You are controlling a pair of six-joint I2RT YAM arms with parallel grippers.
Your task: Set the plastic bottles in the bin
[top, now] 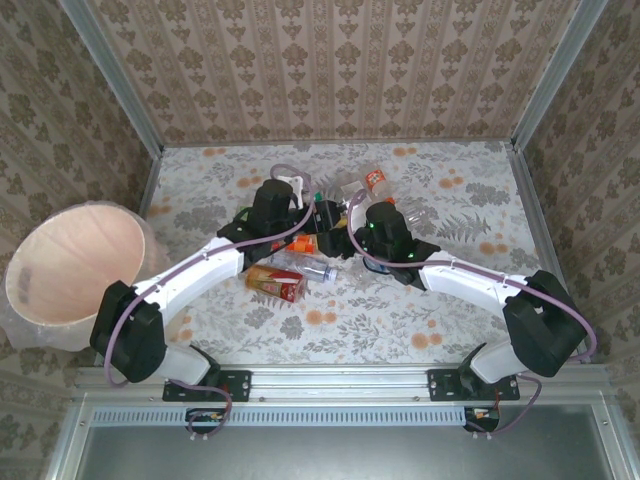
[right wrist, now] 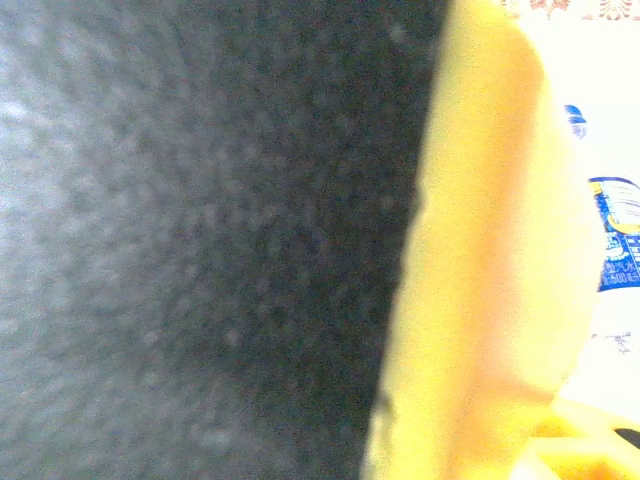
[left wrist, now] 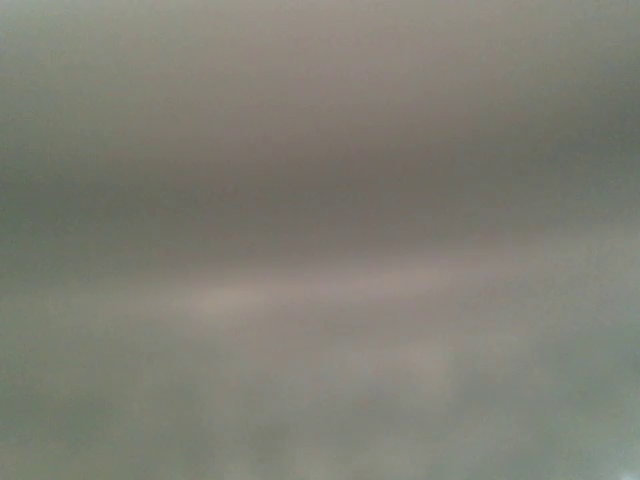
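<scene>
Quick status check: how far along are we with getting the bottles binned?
Done: nothing that I can see; no bottle is visible inside the bin from above. In hand: the left arm and right arm meet in the air above the bottle cluster mid-table; whether either grips one is hidden. Left: the whole pile, including the red-labelled bottle near the front and the red-capped bottle behind.

On the flowered table (top: 470,300) I see plastic bottles (top: 277,284) lying clustered near the middle, some perhaps crushed.
</scene>
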